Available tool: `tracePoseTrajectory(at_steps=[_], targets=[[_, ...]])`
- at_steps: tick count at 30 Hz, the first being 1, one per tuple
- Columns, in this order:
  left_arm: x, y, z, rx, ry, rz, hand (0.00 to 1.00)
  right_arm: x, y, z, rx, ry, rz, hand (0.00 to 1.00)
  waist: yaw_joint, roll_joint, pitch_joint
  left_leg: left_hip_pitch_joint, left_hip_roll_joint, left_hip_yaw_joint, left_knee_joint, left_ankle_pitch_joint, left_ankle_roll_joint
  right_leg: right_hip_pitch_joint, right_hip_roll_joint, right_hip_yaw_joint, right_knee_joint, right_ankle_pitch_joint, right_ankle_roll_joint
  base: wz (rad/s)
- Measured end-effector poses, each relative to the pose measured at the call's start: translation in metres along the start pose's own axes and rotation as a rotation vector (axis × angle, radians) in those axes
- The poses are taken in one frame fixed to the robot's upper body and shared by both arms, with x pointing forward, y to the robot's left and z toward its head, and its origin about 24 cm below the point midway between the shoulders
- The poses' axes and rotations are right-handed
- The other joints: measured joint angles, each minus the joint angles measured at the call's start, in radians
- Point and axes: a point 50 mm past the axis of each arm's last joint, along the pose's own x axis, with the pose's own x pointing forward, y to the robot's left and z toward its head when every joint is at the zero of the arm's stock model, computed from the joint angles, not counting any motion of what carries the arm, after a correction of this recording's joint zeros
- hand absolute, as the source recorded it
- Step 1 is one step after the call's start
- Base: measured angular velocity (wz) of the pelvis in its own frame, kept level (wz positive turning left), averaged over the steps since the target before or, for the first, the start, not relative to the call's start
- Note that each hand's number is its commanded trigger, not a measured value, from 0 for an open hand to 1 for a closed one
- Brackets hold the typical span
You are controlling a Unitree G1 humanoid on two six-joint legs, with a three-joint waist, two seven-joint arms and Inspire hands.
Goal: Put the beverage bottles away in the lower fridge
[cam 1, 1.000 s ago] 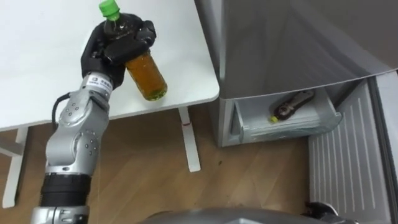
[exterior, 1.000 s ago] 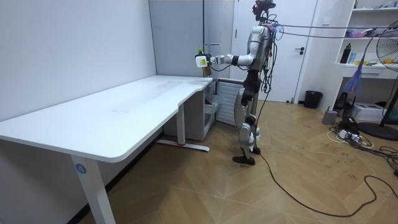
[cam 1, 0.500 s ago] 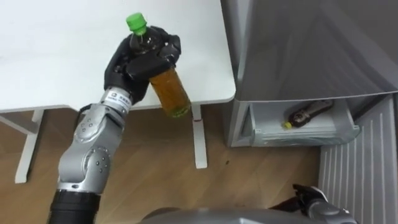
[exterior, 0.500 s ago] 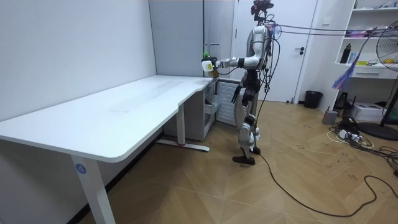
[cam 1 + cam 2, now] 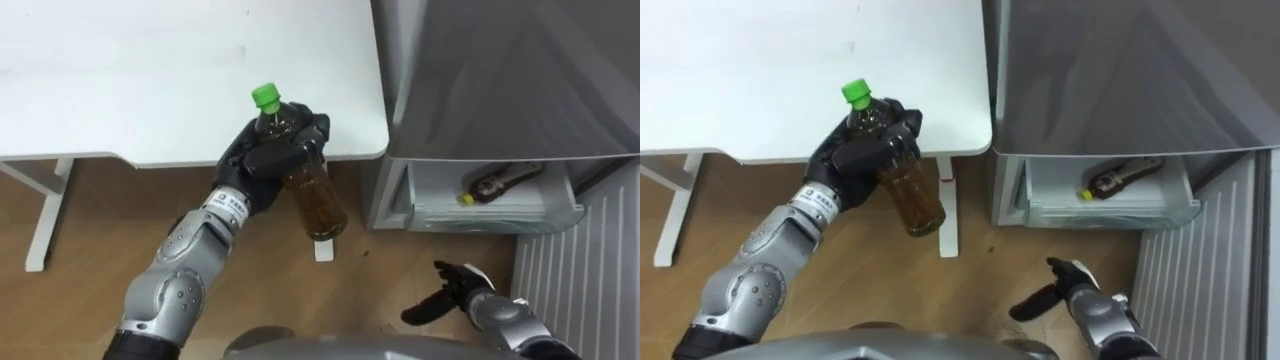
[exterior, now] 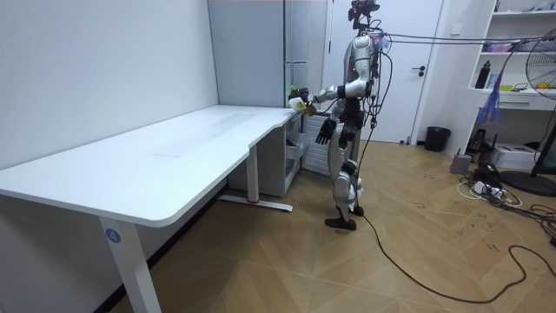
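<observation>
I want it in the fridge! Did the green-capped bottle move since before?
Yes. The left hand carried the bottle off the white table, past its edge, toward the fridge drawer.

The room had a long white table (image 6: 174,156) with white legs. It stood against a plain grey wall (image 6: 104,61). The floor (image 6: 365,269) was brown wood laid in a zigzag pattern. A tall grey fridge (image 5: 500,70) stood just beside the far end of the table. Farther back was a white door (image 6: 430,52), and it was shut. A small dark bin (image 6: 437,137) sat on the floor near the door. White shelves (image 6: 521,91) and a fan (image 6: 543,61) were at the room view's right. The light was bright and even.
</observation>
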Motion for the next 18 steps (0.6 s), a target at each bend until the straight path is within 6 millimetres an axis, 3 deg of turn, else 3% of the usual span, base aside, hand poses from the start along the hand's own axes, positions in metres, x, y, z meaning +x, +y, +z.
tracePoseTrajectory(at_steps=[7,12,18], targets=[[-0.001,0.006,-0.010,-0.009,0.036,0.004,1.00,-0.001,0.008,0.017,0.006,-0.075,0.083,0.00,0.002,-0.003,-0.0007,-0.007,0.000,-0.002,0.004,-0.001,0.001,0.002,0.004,0.000,0.000,0.000,0.000,0.02],[-0.003,0.004,-0.021,0.039,0.094,-0.013,1.00,-0.011,0.018,0.056,-0.046,-0.247,0.190,0.00,0.001,-0.007,-0.0028,-0.017,0.003,-0.002,0.009,-0.001,0.001,-0.010,0.001,-0.001,0.015,-0.001,0.000,0.00],[-0.003,0.005,-0.020,0.067,0.091,-0.032,1.00,-0.017,0.034,0.066,0.029,-0.309,0.380,0.00,0.000,-0.016,-0.0005,-0.009,0.002,-0.001,0.010,-0.002,0.002,-0.001,-0.001,0.001,0.016,-0.001,0.001,0.00]])
